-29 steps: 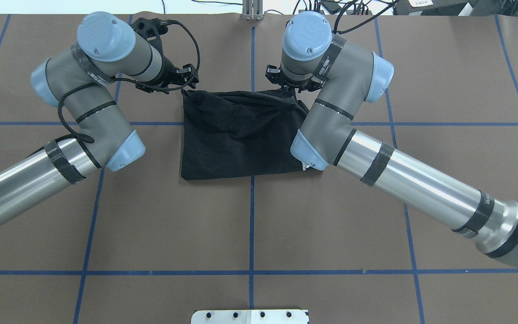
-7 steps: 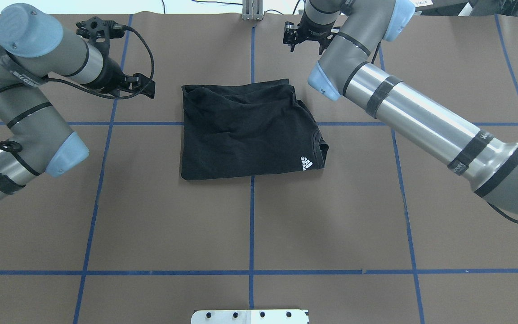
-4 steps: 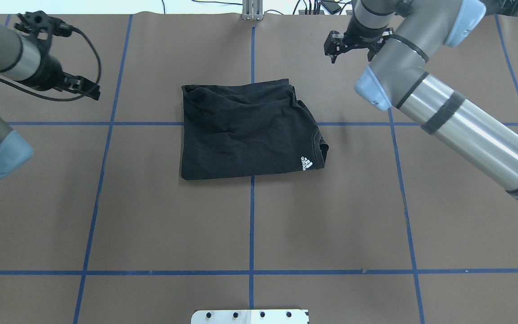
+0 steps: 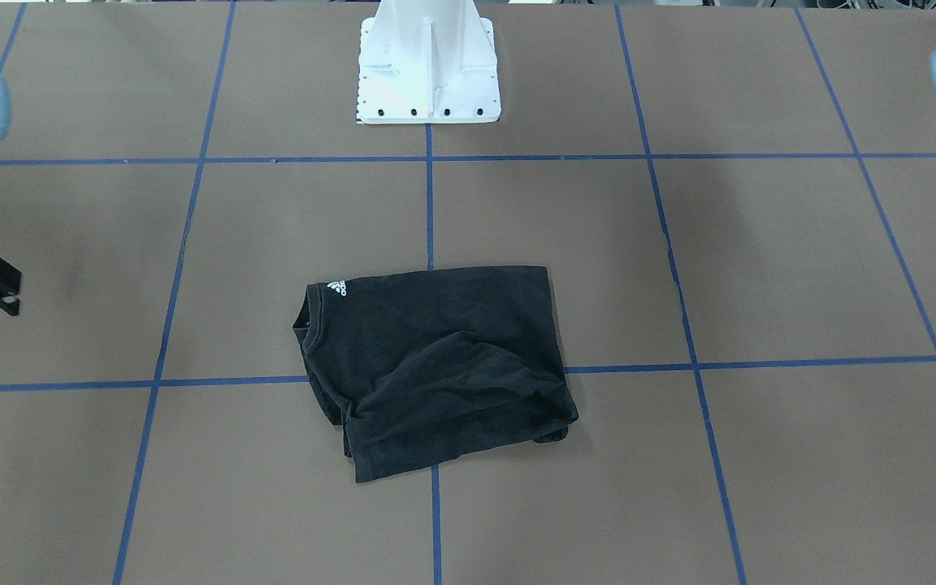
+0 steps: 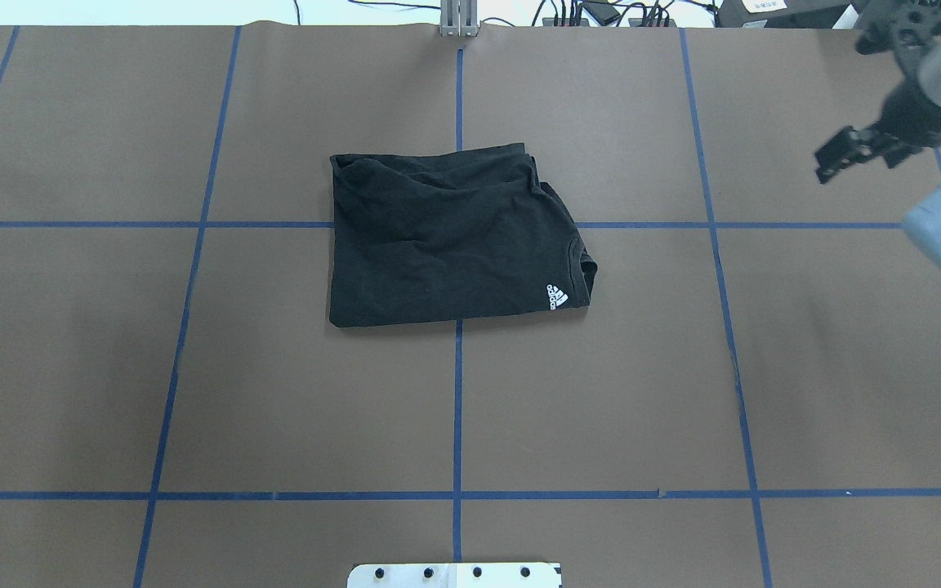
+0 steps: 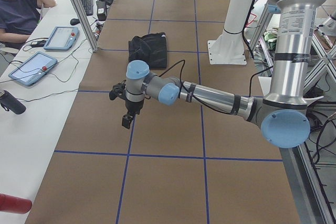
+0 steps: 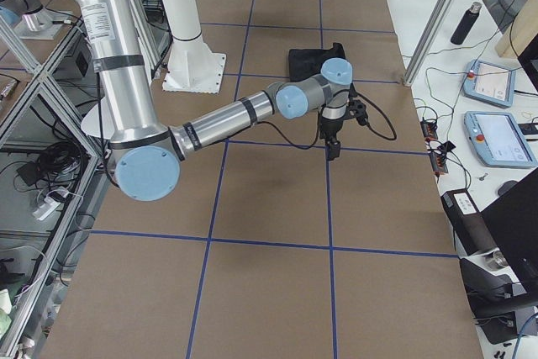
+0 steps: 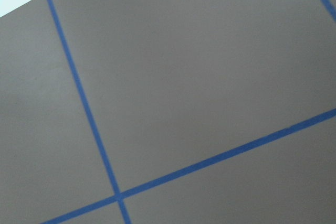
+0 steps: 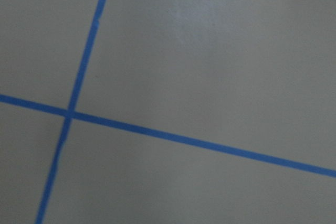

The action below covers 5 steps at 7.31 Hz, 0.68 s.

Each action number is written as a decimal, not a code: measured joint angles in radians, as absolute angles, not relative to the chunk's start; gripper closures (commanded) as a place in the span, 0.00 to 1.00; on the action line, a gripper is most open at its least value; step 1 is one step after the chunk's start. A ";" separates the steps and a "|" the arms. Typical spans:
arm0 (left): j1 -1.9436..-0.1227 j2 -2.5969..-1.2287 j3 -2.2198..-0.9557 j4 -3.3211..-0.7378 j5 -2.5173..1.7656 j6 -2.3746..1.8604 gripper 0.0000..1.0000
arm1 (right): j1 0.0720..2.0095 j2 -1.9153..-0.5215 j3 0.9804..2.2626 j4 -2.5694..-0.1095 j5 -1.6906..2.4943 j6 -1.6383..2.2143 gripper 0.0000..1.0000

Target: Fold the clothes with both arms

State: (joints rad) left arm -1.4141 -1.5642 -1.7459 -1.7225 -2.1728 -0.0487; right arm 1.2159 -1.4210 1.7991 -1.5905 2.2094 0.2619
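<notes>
Desk: the brown paper-covered desk (image 5: 274, 392) with its blue tape grid is carrying only the garment in its middle.
Arms: the silver-grey left arm (image 6: 210, 95) and the matching right arm (image 7: 235, 115) are each reaching out over bare desk, one to either side, well apart from the garment.
Clothes: the black pair of shorts (image 5: 438, 245) is lying folded into a compact, roughly rectangular bundle across a crossing of the tape lines. Its far edge is showing loose stacked layers and some wrinkles.
Right end effector: the black two-finger right end effector (image 4: 9, 292) is hanging above the desk with its fingers looking parted and nothing between them.
Left end effector: the left end effector (image 6: 127, 121) is pointing down at bare desk and carrying nothing; how far apart its fingers are, I cannot tell.
Logo: the small white logo (image 5: 556, 296) is facing up beside a leg hem.
Progress: the folding is looking essentially done, since neither arm is touching the shorts. At most, the uneven far edge is waiting for a tidy.
</notes>
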 measured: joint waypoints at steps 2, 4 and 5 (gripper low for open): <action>-1.480 -1.497 -1.753 -1.601 -2.194 -0.035 0.00 | 1.343 -1.580 1.817 -1.589 2.277 0.054 0.00; -1.528 -1.476 -1.754 -1.496 -2.205 0.012 0.00 | 1.393 -1.664 1.812 -1.588 2.299 -0.010 0.00; -1.576 -1.468 -1.756 -1.473 -2.230 0.053 0.00 | 1.398 -1.678 1.810 -1.588 2.300 -0.014 0.00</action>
State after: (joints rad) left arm -1.5762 -1.4680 -1.7558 -1.4725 -2.2301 0.0534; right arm 1.3980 -1.6783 1.8105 -1.5877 2.2997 -0.0137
